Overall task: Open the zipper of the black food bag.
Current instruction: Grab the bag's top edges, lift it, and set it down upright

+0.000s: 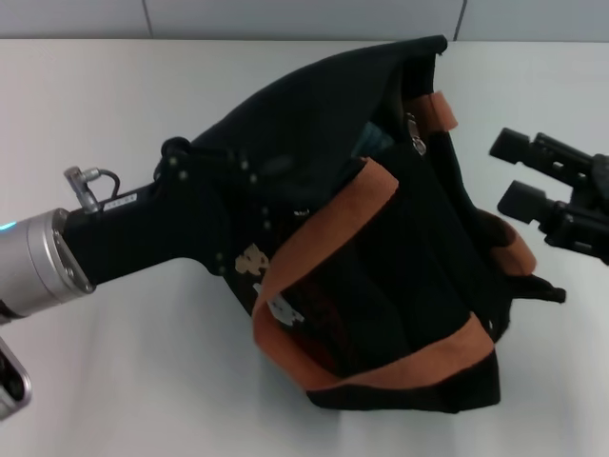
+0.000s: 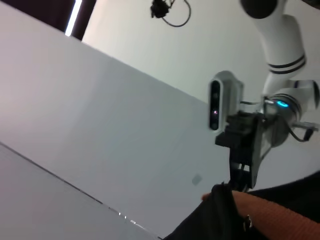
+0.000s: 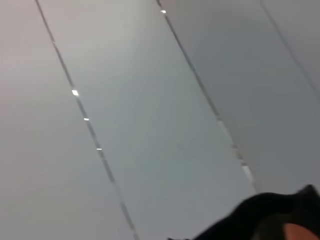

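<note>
The black food bag [image 1: 381, 238] lies tilted on the white table [image 1: 124, 381], its orange-brown handles [image 1: 314, 238] looped across its top. A small silver pull tab of the zipper [image 1: 415, 133] shows near the bag's far rim, and the mouth beside it gapes a little. My left gripper [image 1: 205, 181] is pressed against the bag's left side, black against black fabric. To the right of the bag my right gripper [image 1: 509, 171] stands open, apart from it, pointing at it. The left wrist view shows the bag [image 2: 285, 200], the tab [image 2: 247, 222] and the right gripper [image 2: 240, 172] above them.
A tiled wall edge [image 1: 285, 29] runs behind the table. The right wrist view shows mostly bare panelled surface, with a corner of the bag [image 3: 265, 217] at one edge. White tabletop surrounds the bag on all sides.
</note>
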